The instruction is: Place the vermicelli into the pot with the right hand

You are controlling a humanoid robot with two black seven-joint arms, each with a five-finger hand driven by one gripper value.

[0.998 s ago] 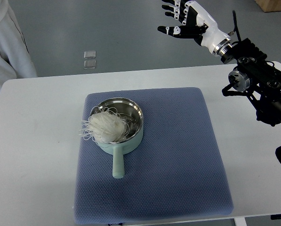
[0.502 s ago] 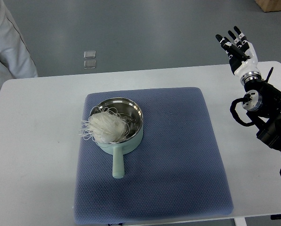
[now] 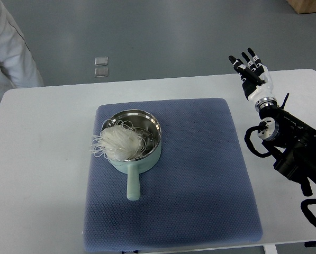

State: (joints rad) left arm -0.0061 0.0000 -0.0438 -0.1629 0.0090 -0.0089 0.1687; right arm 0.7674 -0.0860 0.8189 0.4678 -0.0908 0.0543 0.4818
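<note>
A white bundle of vermicelli [image 3: 117,143] lies in the small pale-green pot [image 3: 147,156], spilling over its left rim. The pot's handle [image 3: 132,184] points toward the near edge, and the pot stands on the blue mat [image 3: 200,174]. My right hand [image 3: 250,71] is at the table's far right, well away from the pot, its fingers straight and spread, holding nothing. Its dark arm [image 3: 290,148] runs in from the right edge. The left arm is out of view.
A person in white clothing [image 3: 7,53] stands at the upper left beside the white table [image 3: 36,174]. Two small clear squares [image 3: 100,66] lie on the grey floor beyond the table. A cardboard box corner [image 3: 308,5] shows at top right.
My right hand has swung from above the far floor down and toward the table's right side, turning from palm-sideways to fingers pointing away. The pot and vermicelli have not moved.
</note>
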